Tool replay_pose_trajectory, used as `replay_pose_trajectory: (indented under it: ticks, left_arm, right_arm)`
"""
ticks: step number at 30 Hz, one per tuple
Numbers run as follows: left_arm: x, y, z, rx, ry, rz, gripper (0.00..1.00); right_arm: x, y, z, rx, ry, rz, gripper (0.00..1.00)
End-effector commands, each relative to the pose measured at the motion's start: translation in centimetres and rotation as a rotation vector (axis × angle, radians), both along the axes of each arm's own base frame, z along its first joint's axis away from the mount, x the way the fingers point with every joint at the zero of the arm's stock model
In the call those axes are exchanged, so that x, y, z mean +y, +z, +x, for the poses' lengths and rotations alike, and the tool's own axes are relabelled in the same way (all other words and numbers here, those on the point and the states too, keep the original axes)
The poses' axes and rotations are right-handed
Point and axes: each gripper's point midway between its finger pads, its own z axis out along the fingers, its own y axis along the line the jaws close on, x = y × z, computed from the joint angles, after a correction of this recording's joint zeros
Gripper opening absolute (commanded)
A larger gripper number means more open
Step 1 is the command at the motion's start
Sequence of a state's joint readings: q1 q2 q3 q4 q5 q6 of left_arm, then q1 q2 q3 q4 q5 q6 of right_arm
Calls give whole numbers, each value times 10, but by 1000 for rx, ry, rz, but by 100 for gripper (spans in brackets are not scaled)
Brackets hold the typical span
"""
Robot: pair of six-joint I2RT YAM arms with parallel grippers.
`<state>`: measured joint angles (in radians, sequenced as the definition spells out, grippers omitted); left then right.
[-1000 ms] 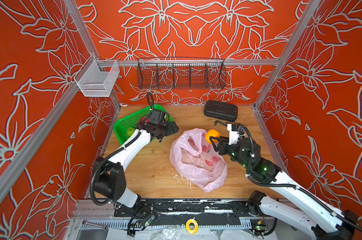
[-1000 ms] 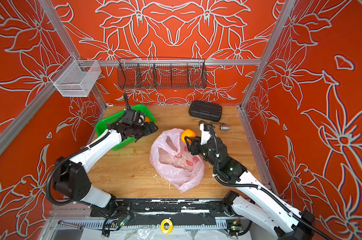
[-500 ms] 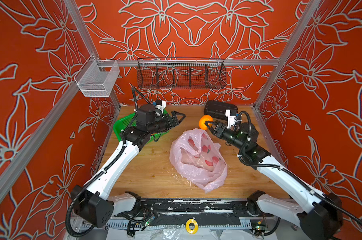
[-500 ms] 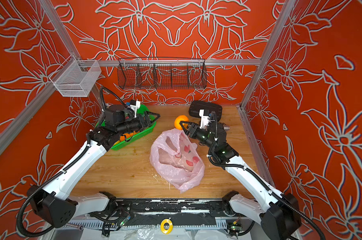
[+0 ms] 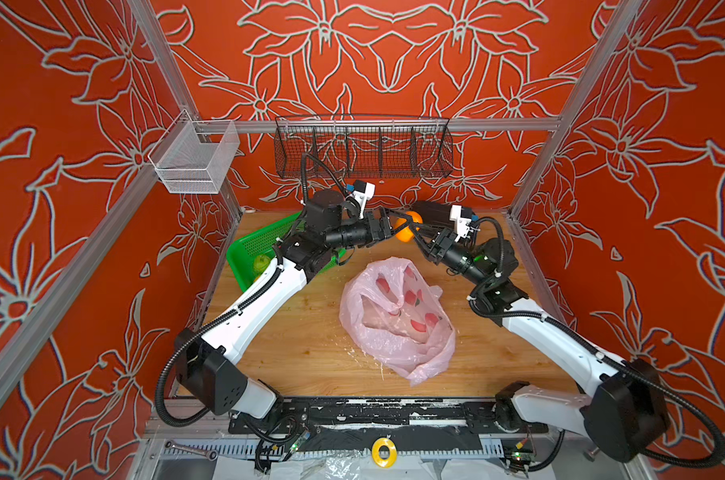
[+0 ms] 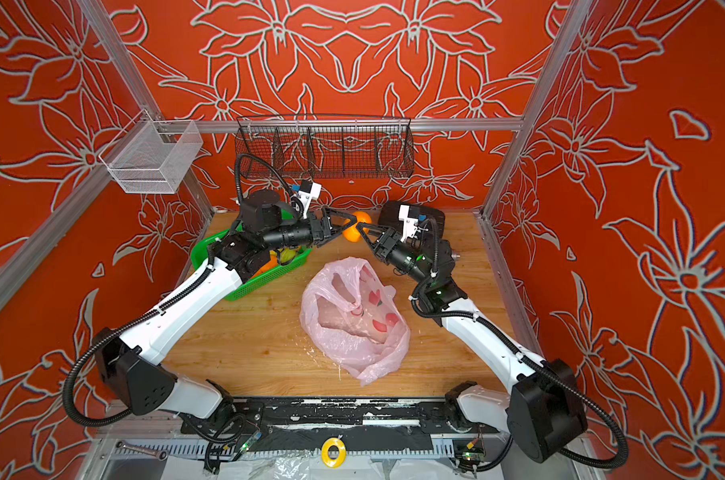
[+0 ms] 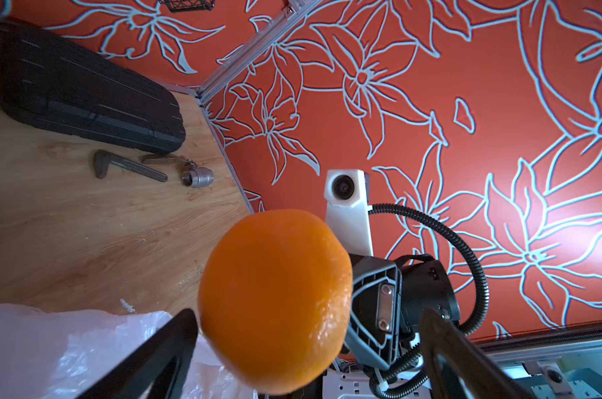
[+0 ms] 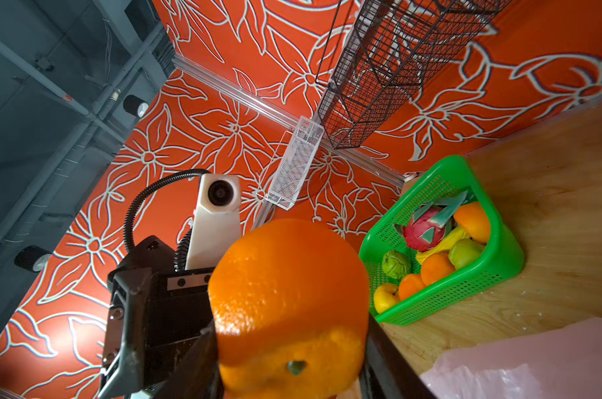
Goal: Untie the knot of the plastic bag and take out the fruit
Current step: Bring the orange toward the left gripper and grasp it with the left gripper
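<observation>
One round, glossy, dimpled orange (image 5: 406, 227) pinched between right gripper (image 5: 413, 233) fingers (image 8: 196, 373), aloft at 12 o'clock. Straddled by left gripper (image 5: 396, 226), smooth black fingers (image 7: 154, 362) spread wide, holding nothing. Thin, crinkly, translucent pink bag (image 5: 394, 320) with red prints slumped slack at table (image 5: 302, 349) centre. More fruit (image 8: 434, 255) heaped in perforated green plastic basket (image 5: 261, 241) at 10 o'clock.

**Setting:** robotics lab test cell.
**Evidence:**
- aluminium frame rail (image 5: 498, 123)
- printed orange floral backdrop panels (image 5: 394, 54) on three sides
- wooden bench (image 5: 311, 345)
- black base rail (image 5: 373, 409) carrying left arm (image 5: 261, 299) and right arm (image 5: 560, 340)
- bare ceiling pipework (image 8: 51, 79) and a spotlight (image 8: 134, 105) above the enclosure
</observation>
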<state>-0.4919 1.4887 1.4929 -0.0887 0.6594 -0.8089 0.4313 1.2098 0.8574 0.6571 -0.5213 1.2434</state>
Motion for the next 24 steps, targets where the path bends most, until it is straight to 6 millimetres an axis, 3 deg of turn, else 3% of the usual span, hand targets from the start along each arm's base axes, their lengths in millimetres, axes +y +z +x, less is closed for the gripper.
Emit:
replay_pose_trajectory:
  ticks: [1,7,12,16,24]
  left_arm:
    - [-4,11,-1,-26,-22,-13,94]
    - [-10,11,0,3,-46,-18,84]
    - [-15,9,1,24,-57,-29,65]
    - [-15,10,1,24,-55,-29,57]
    - [-8,7,4,9,-1,-4,52]
  right_arm:
    - [-1,30,-7,-59,32,64,46]
    - [1,26,-10,-72,44,34,47]
    - [2,21,-9,-67,47,30,48]
    - [2,19,-9,-61,50,36,51]
    - [-3,18,-16,-72,29,15,72]
